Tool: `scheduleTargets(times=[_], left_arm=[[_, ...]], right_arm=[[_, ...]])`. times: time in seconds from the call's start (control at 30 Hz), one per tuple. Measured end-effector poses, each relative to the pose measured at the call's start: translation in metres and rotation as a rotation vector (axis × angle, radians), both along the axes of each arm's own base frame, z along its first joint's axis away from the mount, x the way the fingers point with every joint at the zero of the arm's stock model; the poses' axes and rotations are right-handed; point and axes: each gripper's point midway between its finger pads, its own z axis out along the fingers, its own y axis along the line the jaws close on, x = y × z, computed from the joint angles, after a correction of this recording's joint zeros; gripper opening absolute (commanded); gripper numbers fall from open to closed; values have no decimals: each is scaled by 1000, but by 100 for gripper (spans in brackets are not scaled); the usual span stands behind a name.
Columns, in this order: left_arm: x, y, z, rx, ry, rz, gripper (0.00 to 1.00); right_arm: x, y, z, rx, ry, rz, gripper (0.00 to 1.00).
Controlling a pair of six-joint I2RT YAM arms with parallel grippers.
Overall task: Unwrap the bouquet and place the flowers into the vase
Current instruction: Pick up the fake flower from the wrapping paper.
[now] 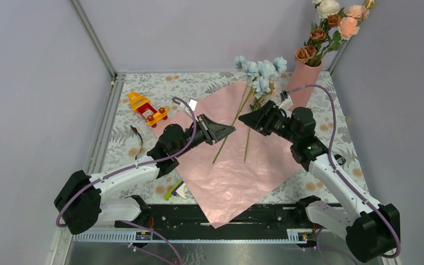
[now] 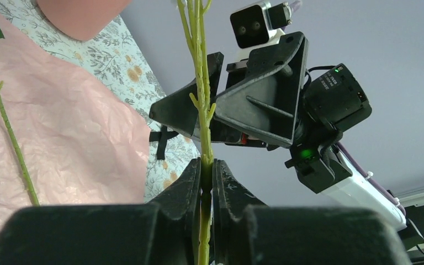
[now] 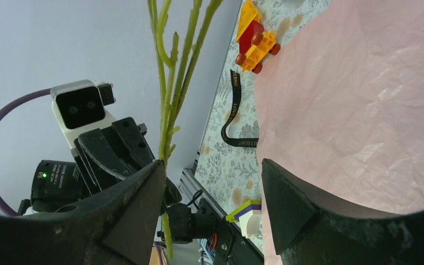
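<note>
Editor: Flowers from above, where are they?

Photographer: Blue flowers stand over the far part of the table. Their stem is clamped in the left end effector, jaws together on it. The right end effector faces it at the same stem, jaws apart. A second stem crosses the pink paper; I cannot tell whether it is lying or lifted. The paper is spread flat under both arms. The vase stands at the far right, just beside the blue blooms, holding peach, cream and rust flowers.

Editor: Anything else nearby?

Photographer: Left of the paper are a yellow-and-red toy and a black ribbon, with small blocks at the paper's near left edge.

Editor: Left wrist?

Photographer: The green stem rises straight out between the shut fingers. The right end effector sits close behind it and blocks much of the view.

Editor: Right wrist?

Photographer: There is a wide gap between the pads. The stem stands inside that gap, hard by one finger; I cannot tell if they touch. The left arm is close behind, with the ribbon and toy beyond.
</note>
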Motion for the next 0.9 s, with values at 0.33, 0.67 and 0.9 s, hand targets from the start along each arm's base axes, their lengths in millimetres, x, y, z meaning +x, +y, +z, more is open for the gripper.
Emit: scheduleTargets(times=[0.33,0.67,0.9], left_arm=[[-7,-2,0,-11,10,-13,0],[-10,-2,-2,-5,11,-11,0],[-13,-1,-3,10,-7,-2,0]], right_arm=[[15,9,27,27,-56,-21,67],[33,15,37,14,-57,-42,52],[41,10,34,-34,-45,-87,50]])
